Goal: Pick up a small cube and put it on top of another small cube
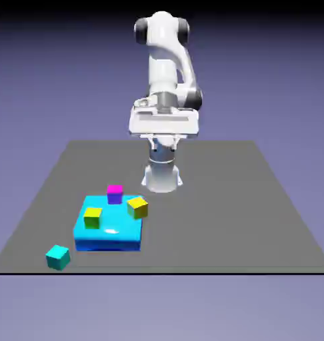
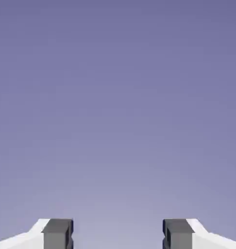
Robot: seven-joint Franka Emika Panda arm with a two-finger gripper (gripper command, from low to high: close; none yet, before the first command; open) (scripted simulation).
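grey table (image 1: 211,200); arm upright, gripper (image 2: 118,236) spread and empty, well apart from teal cube (image 1: 57,256).

Teal cube (image 1: 58,256) beside blue block (image 1: 108,233)

The Franka Panda arm (image 1: 166,73) is glossy white with rounded links, dark grey joint caps and a flared base, ending in two small grey fingertips (image 2: 57,233) on white fingers.

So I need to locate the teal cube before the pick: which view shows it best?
The exterior view: the teal cube sits alone on the table near the front edge, at that view's left. The hand view shows only backdrop between the open fingers, no cube.
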